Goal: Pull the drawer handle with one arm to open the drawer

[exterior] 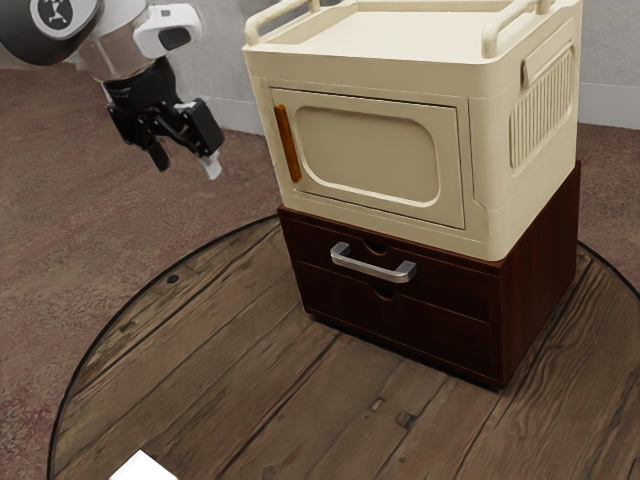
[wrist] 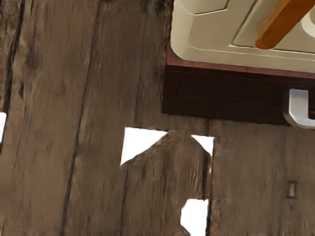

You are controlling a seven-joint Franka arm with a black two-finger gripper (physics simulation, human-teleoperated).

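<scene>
In the exterior view, high above the level of the dark wooden drawer cabinet (exterior: 540,270) and off toward the exterior view's left from it, the black two-finger gripper (exterior: 187,165), pointing downward at a slant, fingers clearly spread apart, with nothing held between them. On the front of the same drawer cabinet, across the upper drawer (exterior: 450,285), the silver bar handle (exterior: 372,266), lower than the gripper, toward the exterior view's right from it and well apart, without any contact. The upper drawer closed, with its front level with the cabinet's face; directly under it, the lower drawer (exterior: 430,328), also closed. On top of the drawer cabinet, a cream-coloured cabinet (exterior: 490,130) with rails on its top, slots on its side and, on its front door (exterior: 385,155), an upright orange-brown handle (exterior: 288,143). Under the drawer cabinet and reaching out around it, a round wooden plank table (exterior: 250,370); behind the drawer cabinet, a pale grey wall (exterior: 225,50). In the wrist view, part of the silver bar handle on the cabinet's front, and close in front of the cabinet, bright white patches (wrist: 140,142) among the planks.
</scene>
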